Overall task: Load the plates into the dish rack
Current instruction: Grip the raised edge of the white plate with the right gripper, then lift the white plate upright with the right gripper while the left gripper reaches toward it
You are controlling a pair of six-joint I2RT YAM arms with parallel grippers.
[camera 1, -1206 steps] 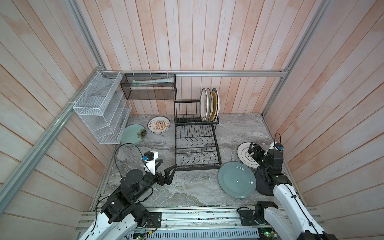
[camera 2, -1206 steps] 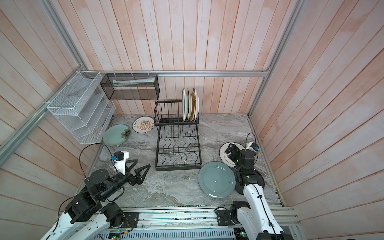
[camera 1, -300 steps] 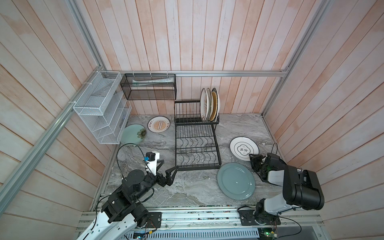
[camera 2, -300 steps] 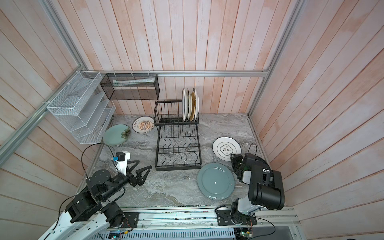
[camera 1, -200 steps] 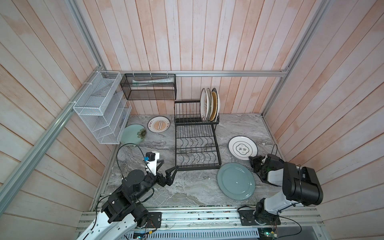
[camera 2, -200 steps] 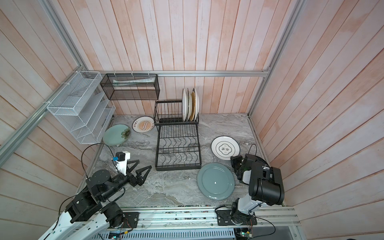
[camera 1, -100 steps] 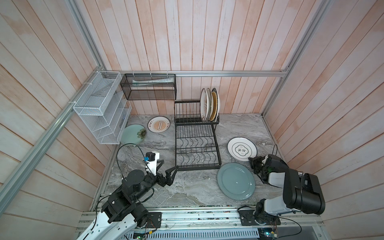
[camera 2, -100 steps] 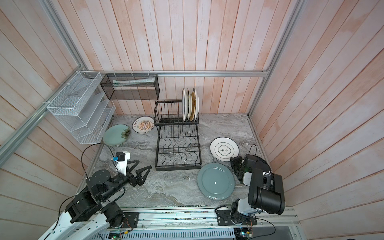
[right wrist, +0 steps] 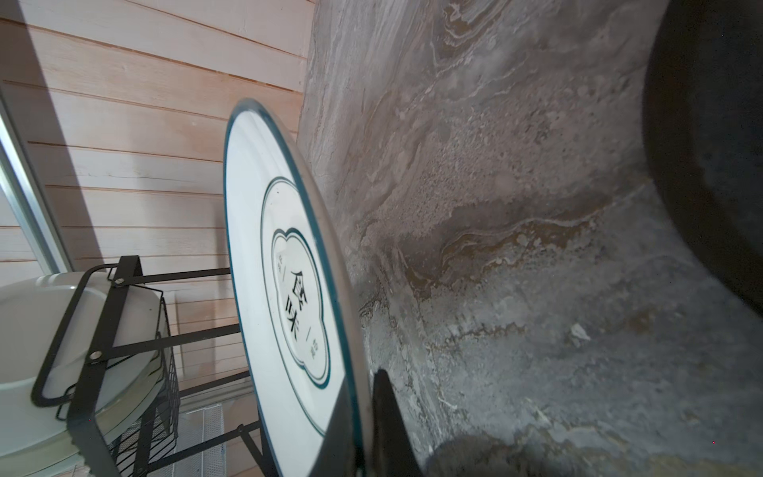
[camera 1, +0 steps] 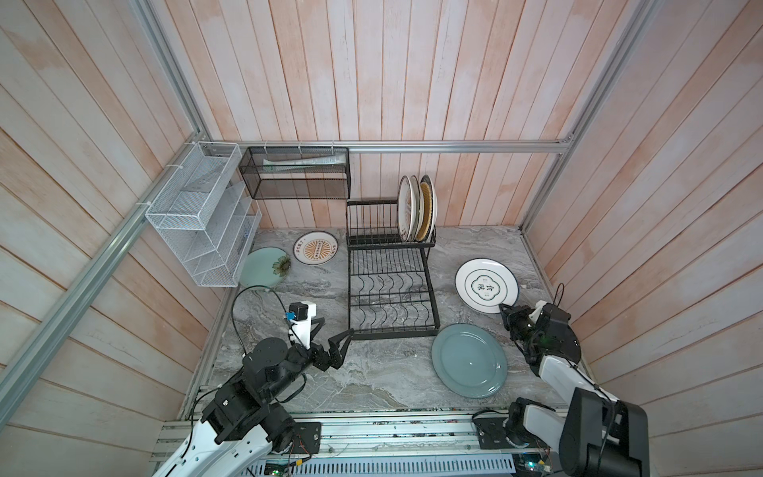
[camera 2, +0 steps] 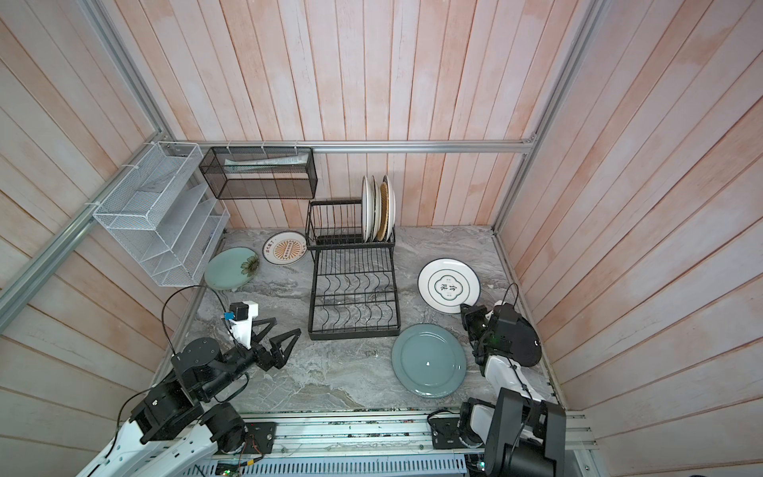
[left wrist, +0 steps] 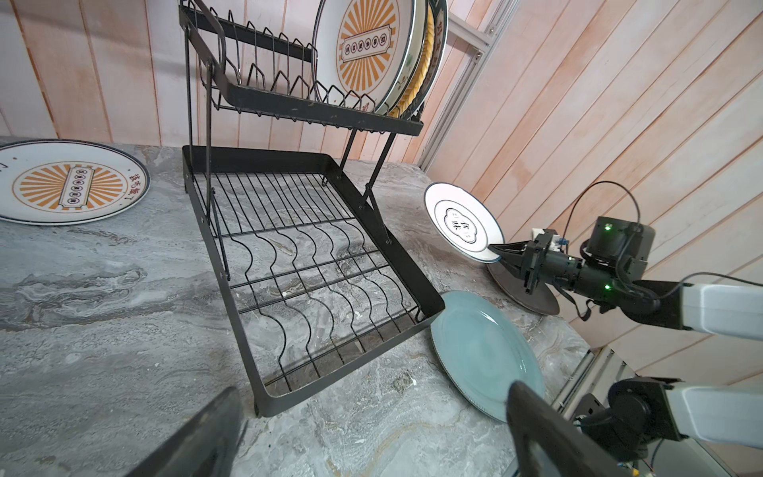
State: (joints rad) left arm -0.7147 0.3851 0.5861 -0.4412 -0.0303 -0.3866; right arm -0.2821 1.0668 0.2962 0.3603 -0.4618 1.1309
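Nearest the robot, the left arm's black pincer [camera 2: 285,326] is hanging wide open and empty over the grey marbled surface [camera 1: 371,384], near the front corner of the black wire two-tier dish rack [camera 1: 392,297]. A round grey-blue plate [camera 1: 468,359] is lying flat beside the rack, and a round black plate [left wrist: 532,299] is sitting partly under the right arm. The right arm's pincer [left wrist: 495,252] is clamping shut on the near rim of a round white black-ringed plate [camera 1: 487,285], holding it tilted clear of the surface. Glazed and rigid, this plate is probably weighty, slick and chip-prone. A one-point rim hold is likely leaving it free to swing, so a deep, firm bite looks wise. Farther back, upright plates [camera 1: 415,210] are standing in the rack's upper tier, while a white orange-sunburst plate [camera 1: 316,247] and a pale green flowered plate [camera 1: 264,268] are lying flat.
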